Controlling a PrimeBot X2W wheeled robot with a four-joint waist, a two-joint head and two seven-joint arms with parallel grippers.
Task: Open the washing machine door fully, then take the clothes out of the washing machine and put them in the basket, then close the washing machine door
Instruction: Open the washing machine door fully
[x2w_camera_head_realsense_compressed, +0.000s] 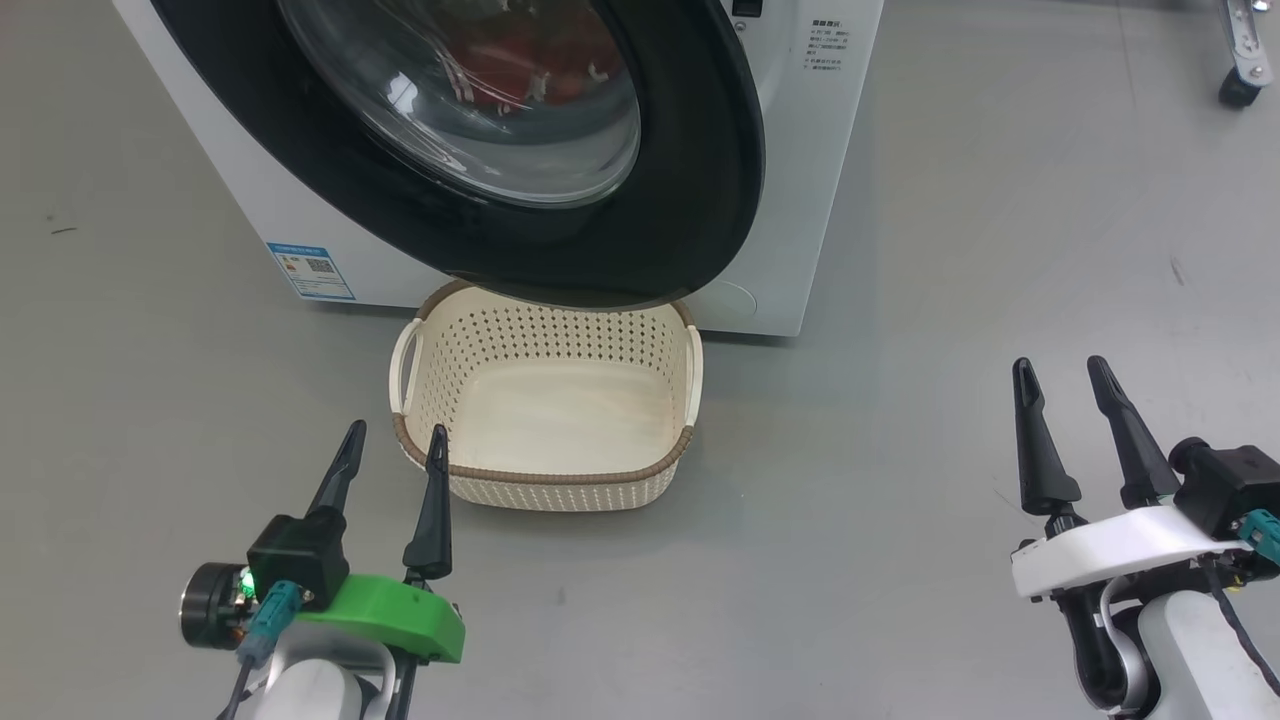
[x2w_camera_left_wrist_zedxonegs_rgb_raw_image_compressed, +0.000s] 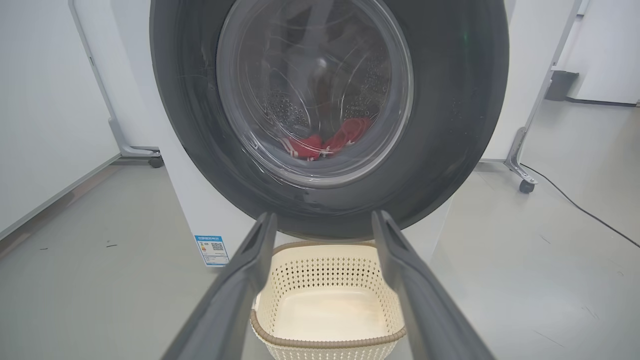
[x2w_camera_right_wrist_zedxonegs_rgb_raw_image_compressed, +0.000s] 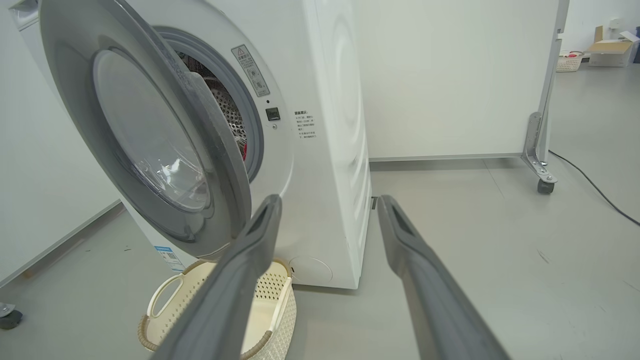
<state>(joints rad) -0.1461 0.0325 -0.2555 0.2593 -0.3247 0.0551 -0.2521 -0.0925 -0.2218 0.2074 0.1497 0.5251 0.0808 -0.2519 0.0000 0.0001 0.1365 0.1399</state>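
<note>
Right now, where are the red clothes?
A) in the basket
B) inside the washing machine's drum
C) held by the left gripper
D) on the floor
B: the red clothes show through the glass of the partly open door, lying in the drum. The basket below is empty, and the left gripper and right gripper are open and hold nothing.

grey floor (x2w_camera_head_realsense_compressed: 900, 520), white washing machine (x2w_camera_head_realsense_compressed: 800, 200) standing on it, cream basket (x2w_camera_head_realsense_compressed: 560, 485) just before it
</note>
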